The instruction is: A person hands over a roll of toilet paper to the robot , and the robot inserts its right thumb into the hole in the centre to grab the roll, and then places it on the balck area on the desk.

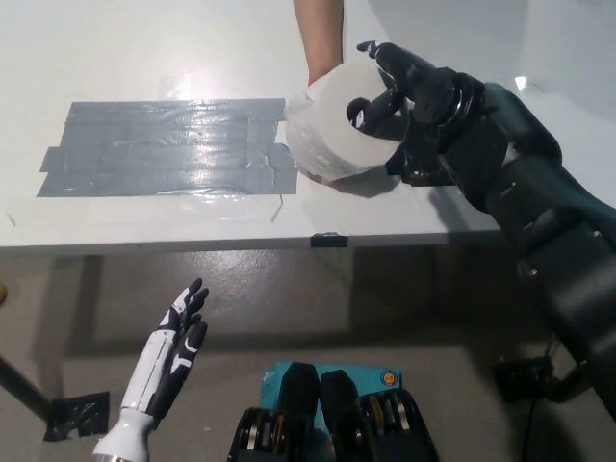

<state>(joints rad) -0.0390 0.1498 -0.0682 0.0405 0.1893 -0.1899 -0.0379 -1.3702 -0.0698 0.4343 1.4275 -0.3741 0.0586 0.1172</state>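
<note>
The black right hand [409,91] is on the roll of toilet paper [335,125]. Its thumb goes into the hole in the centre of the roll, and the other fingers stretch out past the upper right edge of the roll, not closed on the paper. The hand is open, not closed around the roll, and I cannot tell if it already carries the weight.

The roll is held above the tabletop [144,48], near its front edge and toward the right end. A person's hand [313,77] holds the roll from behind, and the forearm comes in from the far edge.

Left of the roll, a wide grey taped area [164,144] lies flat on the tabletop. A small black patch [409,173] shows just under the right hand, mostly covered by it.

The white left hand [173,342] rests low, in front of the table and below its front edge, with fingers apart and holding nothing.
</note>
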